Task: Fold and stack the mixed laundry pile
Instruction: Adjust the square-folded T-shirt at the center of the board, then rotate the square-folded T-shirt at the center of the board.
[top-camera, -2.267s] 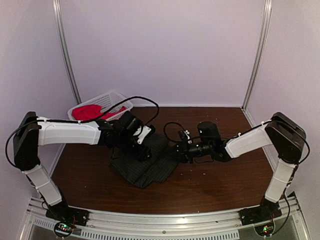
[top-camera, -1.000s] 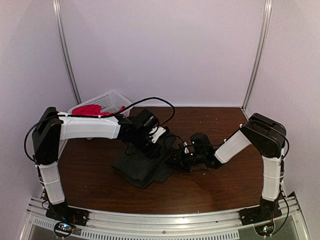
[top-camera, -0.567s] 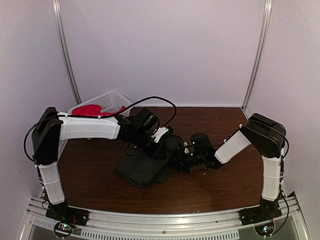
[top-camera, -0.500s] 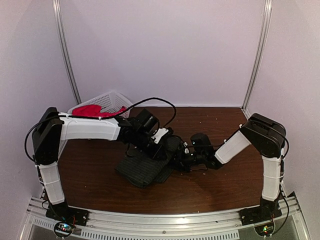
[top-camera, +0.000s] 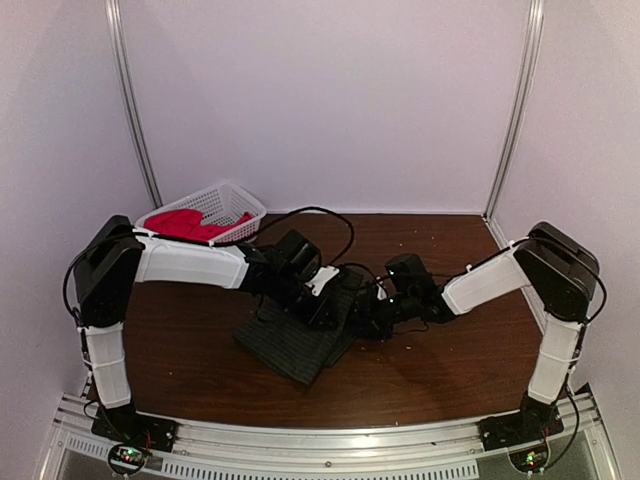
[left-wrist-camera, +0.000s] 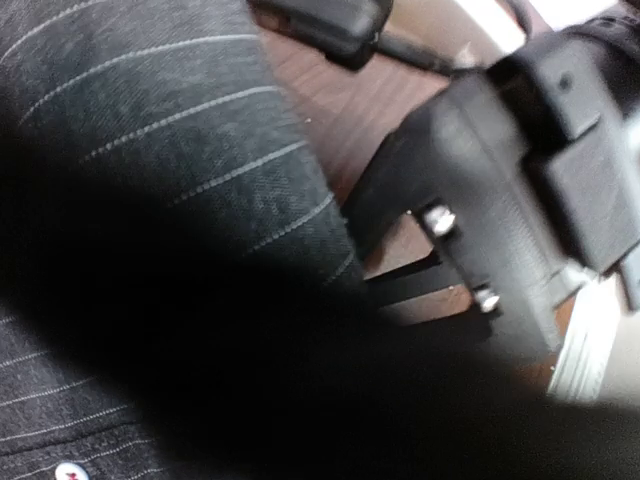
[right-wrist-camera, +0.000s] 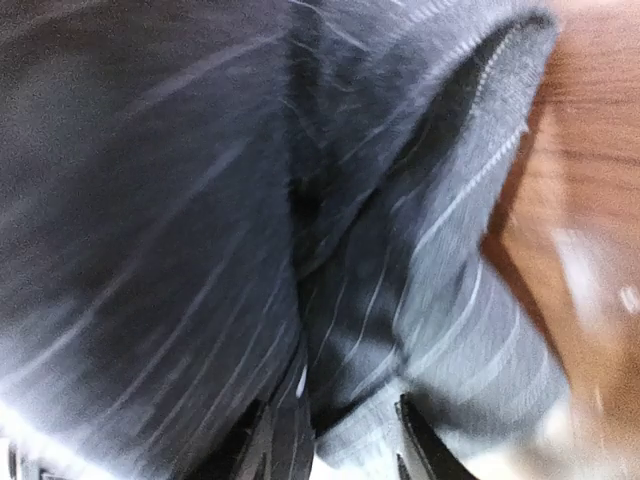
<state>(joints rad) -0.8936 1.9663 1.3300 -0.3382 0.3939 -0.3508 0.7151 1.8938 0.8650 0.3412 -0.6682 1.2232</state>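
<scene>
Two robot arms meet over a dark pinstriped shirt at the middle of the tabletop, midway through a job of folding and stacking a mixed laundry pile. Seen from above, the shirt lies as a compact, roughly rectangular bundle, skewed to the table's edges, with a lower layer showing along its near right side. The left hand sits low on the bundle's far right corner. Its own camera is mostly blacked out by something close to the lens, and whether its fingers are together or apart cannot be told. The right hand comes in from the other side at the same corner. Its fingers stand apart, with a loose fold of striped cloth between them rather than pinched flat.

The shirt appears folded or nearly so, with only that right edge likely to need squaring. The second garment, a bright red-pink T-shirt, lies bunched in the white lattice basket at the far left corner of the table, well apart from both hands and not yet folded. By that reckoning about half the work remains: lifting the T-shirt out, spreading and folding it, then laying one garment on the other to make the stack
</scene>
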